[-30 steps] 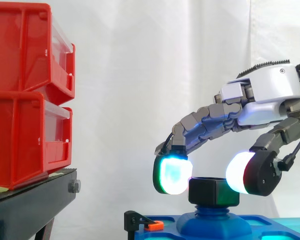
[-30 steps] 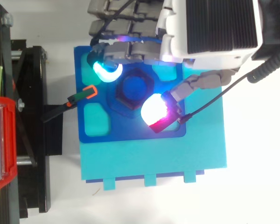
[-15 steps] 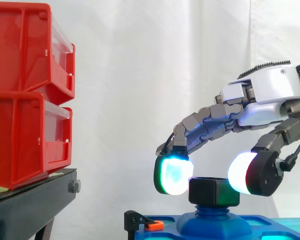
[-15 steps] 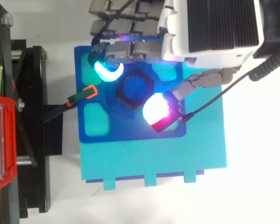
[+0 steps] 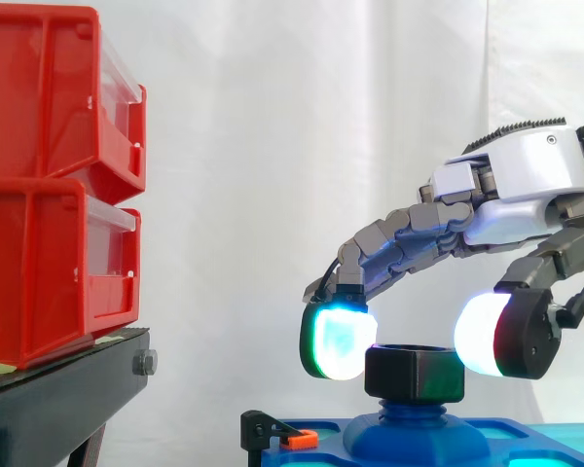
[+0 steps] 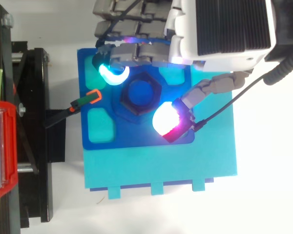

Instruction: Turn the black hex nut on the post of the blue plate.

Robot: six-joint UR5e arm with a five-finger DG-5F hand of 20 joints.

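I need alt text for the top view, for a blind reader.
From above, the robot hand reaches over a black hex nut on the post of a blue plate. The plate lies on a turquoise base; a red bin sits at the left edge.

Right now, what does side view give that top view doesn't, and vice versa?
Side view: heights. The black hex nut sits on a raised blue mound above the blue plate, and the hand arches over to nut level. Top view: layout. The nut's hex outline rings the blue post, with light cutouts around it in the plate. Both: hand, nut, plate, orange-tipped clamp at the plate's left, red bins on the black stand.
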